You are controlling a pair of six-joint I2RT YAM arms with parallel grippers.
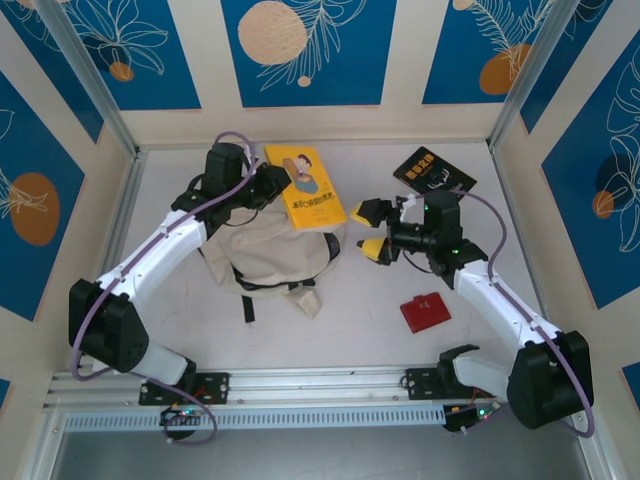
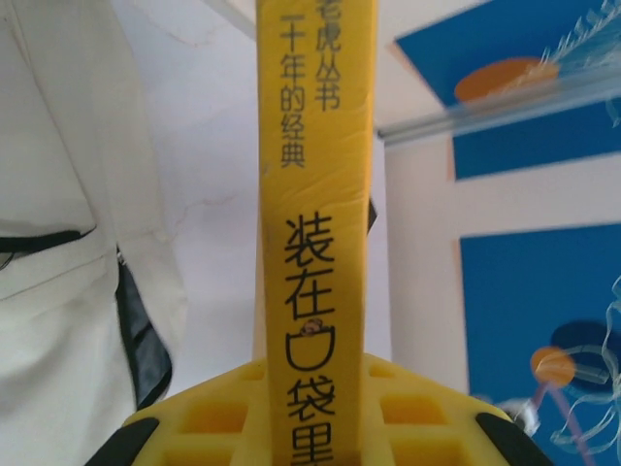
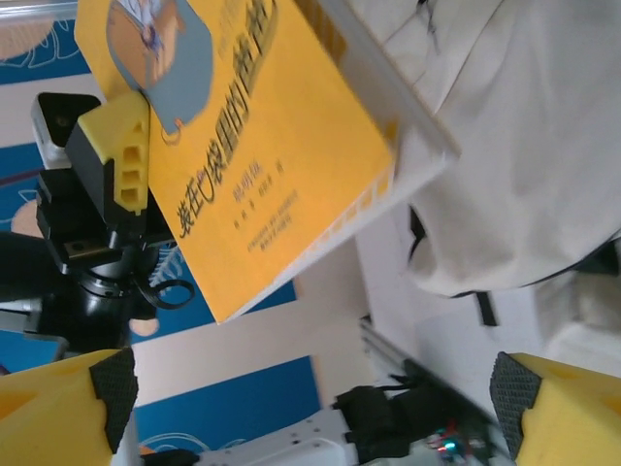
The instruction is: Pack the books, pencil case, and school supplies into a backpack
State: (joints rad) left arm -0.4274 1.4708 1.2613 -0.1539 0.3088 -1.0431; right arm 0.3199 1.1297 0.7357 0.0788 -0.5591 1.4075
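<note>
**Step in hand (judged from the layout):** loading the yellow cartoon-cover book (image 1: 308, 188) into the backpack (image 1: 268, 252).

**Tool state.** The left gripper (image 1: 278, 187), upper centre of the overhead view, is closed narrowly on the yellow book. The left wrist view shows the printed spine running straight up from between the two yellow fingers. The right gripper (image 1: 371, 230), just right of the backpack, stands wide apart and holds nothing. In its own wrist view both pads sit at the lower corners, with the book and the backpack fabric beyond them.

**Location of items.** The yellow book is held over the upper right edge of the cream-white backpack, which lies slumped at centre left of the table (image 1: 380, 330). The black book (image 1: 433, 172) lies at upper right. A flat red item (image 1: 425, 312), possibly the pencil case, lies at lower right of centre. Both are well apart from the backpack.

**Doing the step well.**
1. Confirm the backpack mouth; these views do not show whether it is open beneath the book.
2. Use the free right gripper to pinch the upper fabric layer and lift it clear.
3. Lead with a short edge of the book, tilted downward, so that soft cloth does not fold ahead of it.
4. Release only once most of the cover is inside.

**Risk:** the thin book may pivot in a narrow edge grip.
</note>
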